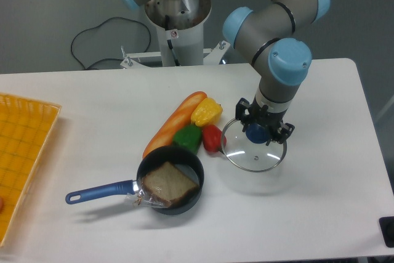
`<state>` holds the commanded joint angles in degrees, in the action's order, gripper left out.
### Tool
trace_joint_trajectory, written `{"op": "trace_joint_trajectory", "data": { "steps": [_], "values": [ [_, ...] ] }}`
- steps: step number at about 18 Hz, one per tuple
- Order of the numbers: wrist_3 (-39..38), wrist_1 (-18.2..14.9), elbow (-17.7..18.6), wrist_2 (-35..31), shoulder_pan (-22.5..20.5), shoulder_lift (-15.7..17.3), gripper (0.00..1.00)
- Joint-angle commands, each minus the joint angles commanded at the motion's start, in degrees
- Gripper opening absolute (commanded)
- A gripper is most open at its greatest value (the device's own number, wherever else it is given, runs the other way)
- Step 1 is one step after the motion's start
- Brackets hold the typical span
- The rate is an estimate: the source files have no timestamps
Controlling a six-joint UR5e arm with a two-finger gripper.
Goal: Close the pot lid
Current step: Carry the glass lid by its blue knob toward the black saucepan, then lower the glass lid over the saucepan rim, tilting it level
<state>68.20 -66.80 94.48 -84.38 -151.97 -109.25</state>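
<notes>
The pot (170,180) is a small dark saucepan with a blue handle (98,191) pointing left, standing at the table's front centre with a slice of bread inside. The lid (253,151), clear glass with a metal rim, hangs above the table to the pot's right, casting a shadow below. My gripper (257,132) is shut on the lid's blue knob, reaching down from above. The lid's left rim overlaps the red pepper in view.
A baguette (174,123), yellow pepper (207,111), green pepper (188,137) and red pepper (212,138) lie clustered just behind the pot. An orange basket (24,152) sits at the left edge. The arm's base (177,23) stands at the back.
</notes>
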Motion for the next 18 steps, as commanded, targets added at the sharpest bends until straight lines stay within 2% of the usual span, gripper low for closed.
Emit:
{"op": "trace_joint_trajectory", "data": {
  "steps": [7, 18],
  "values": [
    [-1.49, -1.84, 0.09, 2.02, 2.02, 1.41, 0.56],
    [-10.19, -1.85, 0.09, 6.06, 6.50, 2.73, 0.56]
  ]
}}
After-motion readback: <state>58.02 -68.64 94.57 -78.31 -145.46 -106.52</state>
